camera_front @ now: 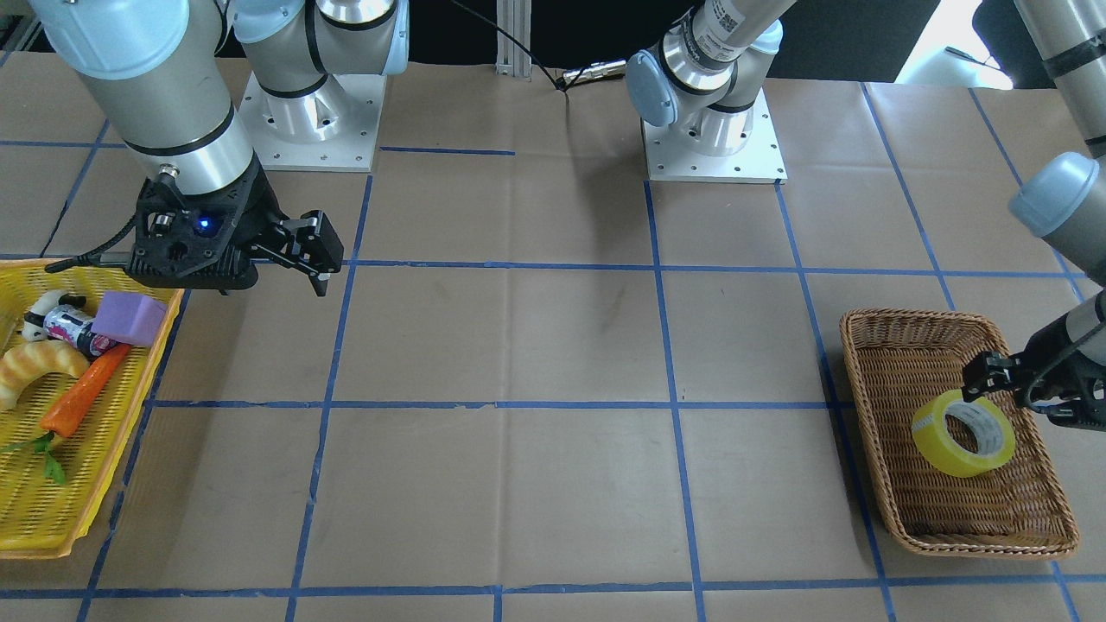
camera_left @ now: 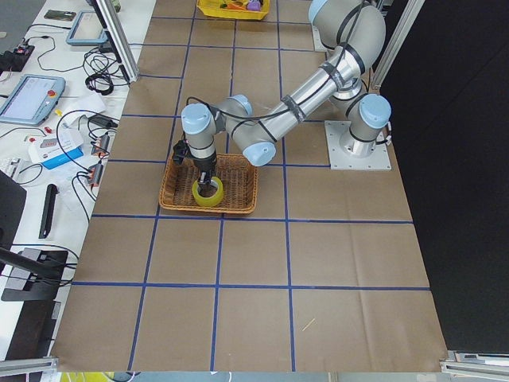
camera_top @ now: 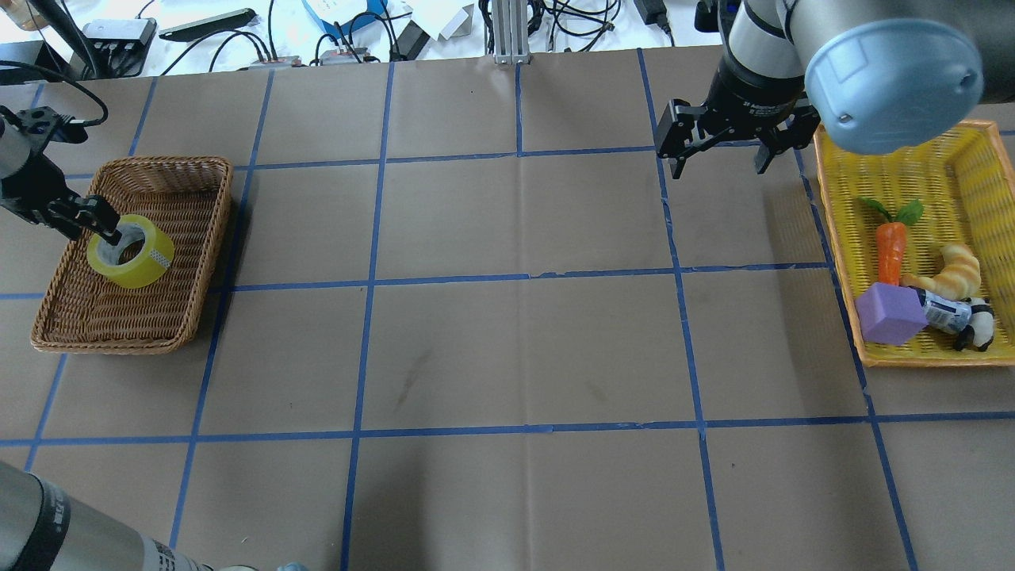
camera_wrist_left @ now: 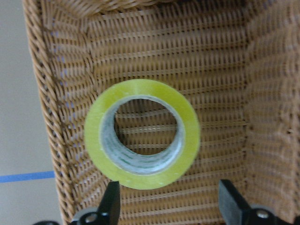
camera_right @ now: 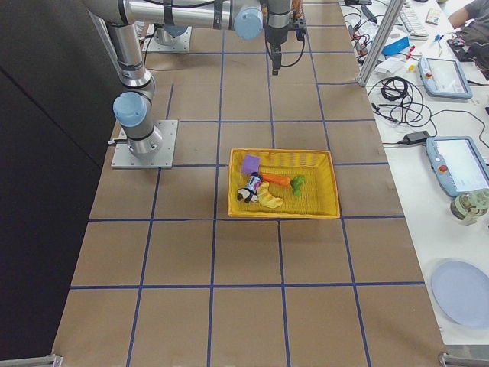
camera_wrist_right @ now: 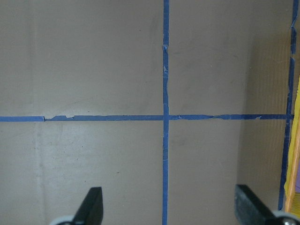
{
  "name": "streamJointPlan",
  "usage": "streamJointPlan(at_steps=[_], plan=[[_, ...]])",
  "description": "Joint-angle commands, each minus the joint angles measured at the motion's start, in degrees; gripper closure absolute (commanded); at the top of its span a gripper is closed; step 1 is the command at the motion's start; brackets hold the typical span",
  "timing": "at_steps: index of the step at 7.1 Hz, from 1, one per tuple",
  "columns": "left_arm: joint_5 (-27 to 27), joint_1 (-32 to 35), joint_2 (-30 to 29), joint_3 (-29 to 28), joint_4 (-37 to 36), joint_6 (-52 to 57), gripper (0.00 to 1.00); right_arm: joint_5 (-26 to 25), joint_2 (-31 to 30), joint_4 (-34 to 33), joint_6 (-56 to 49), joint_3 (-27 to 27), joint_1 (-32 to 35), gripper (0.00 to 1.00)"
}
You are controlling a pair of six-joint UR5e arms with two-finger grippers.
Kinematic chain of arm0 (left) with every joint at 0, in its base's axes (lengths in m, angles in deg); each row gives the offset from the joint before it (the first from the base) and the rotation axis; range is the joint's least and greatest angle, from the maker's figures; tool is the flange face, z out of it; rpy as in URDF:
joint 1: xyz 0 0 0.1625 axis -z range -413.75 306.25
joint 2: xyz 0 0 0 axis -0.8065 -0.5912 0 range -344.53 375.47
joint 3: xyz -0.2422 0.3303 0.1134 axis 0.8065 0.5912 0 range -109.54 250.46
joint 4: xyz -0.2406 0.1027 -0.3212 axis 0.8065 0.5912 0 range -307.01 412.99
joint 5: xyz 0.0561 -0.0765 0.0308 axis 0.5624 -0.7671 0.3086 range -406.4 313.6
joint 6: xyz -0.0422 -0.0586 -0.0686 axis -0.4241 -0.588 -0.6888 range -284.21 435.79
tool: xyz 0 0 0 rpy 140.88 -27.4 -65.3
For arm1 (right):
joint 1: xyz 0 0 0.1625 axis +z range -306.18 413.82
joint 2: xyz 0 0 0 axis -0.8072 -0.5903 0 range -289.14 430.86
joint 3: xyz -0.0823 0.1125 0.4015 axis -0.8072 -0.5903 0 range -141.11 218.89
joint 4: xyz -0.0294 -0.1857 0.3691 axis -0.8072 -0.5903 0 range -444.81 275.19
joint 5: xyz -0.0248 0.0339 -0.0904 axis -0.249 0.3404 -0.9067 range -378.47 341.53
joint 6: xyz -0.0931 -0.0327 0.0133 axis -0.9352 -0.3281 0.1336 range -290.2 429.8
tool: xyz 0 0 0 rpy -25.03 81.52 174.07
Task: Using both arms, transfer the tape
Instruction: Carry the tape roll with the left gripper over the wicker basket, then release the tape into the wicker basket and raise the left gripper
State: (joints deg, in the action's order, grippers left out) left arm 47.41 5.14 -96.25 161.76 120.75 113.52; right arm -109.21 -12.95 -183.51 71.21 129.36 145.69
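Observation:
The yellow tape roll (camera_front: 949, 462) lies flat in the wicker basket (camera_front: 853, 367), its grey-white core facing up. It also shows in the overhead view (camera_top: 149, 268), the left wrist view (camera_wrist_left: 140, 89) and the exterior left view (camera_left: 208, 196). My left gripper (camera_front: 994, 386) is open and empty, well above the roll's edge (camera_top: 99, 226). In the left wrist view (camera_wrist_left: 171, 206) its fingers stand apart on either side of the roll's near rim. My right gripper (camera_top: 720, 162) is open and empty above the bare table beside the yellow basket (camera_front: 315, 259) (camera_wrist_right: 171, 208).
The yellow plastic basket (camera_top: 829, 198) at the table's other end holds a purple block (camera_top: 890, 313), a toy carrot (camera_top: 890, 250), a croissant (camera_top: 955, 270) and a small bottle. Brown paper with blue tape grid lines covers the table between the two baskets.

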Motion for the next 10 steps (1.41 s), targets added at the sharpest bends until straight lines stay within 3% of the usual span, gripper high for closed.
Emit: streamJointPlan(at_steps=[1, 2, 3, 4, 6, 10], plan=[[-0.38, 12.13, 10.51, -0.6, 13.83, -20.46, 0.0, -0.04, 0.05, -0.09, 0.0, -0.03, -0.11, 0.0], [-5.6, 20.04, 14.04, -0.68, 17.54, -33.29, 0.0, 0.05, -0.04, 0.0, 0.0, 0.05, -0.11, 0.0], [-6.35, 27.08, 16.16, -0.77, 17.93, -37.16, 0.0, 0.05, 0.05, 0.0, 0.0, 0.05, -0.11, 0.0], [-6.44, 30.11, 17.32, -1.38, 18.11, -37.29, 0.0, -0.04, 0.05, 0.0, 0.0, 0.05, -0.02, 0.0], [-5.39, 30.67, 18.9, -4.29, 26.34, -37.81, 0.0, -0.13, 0.05, 0.0, 0.0, 0.05, -0.11, 0.0], [-5.04, 30.23, 18.73, -3.5, 26.28, -37.2, 0.0, -0.04, 0.05, -0.09, 0.0, 0.05, -0.19, 0.0]])
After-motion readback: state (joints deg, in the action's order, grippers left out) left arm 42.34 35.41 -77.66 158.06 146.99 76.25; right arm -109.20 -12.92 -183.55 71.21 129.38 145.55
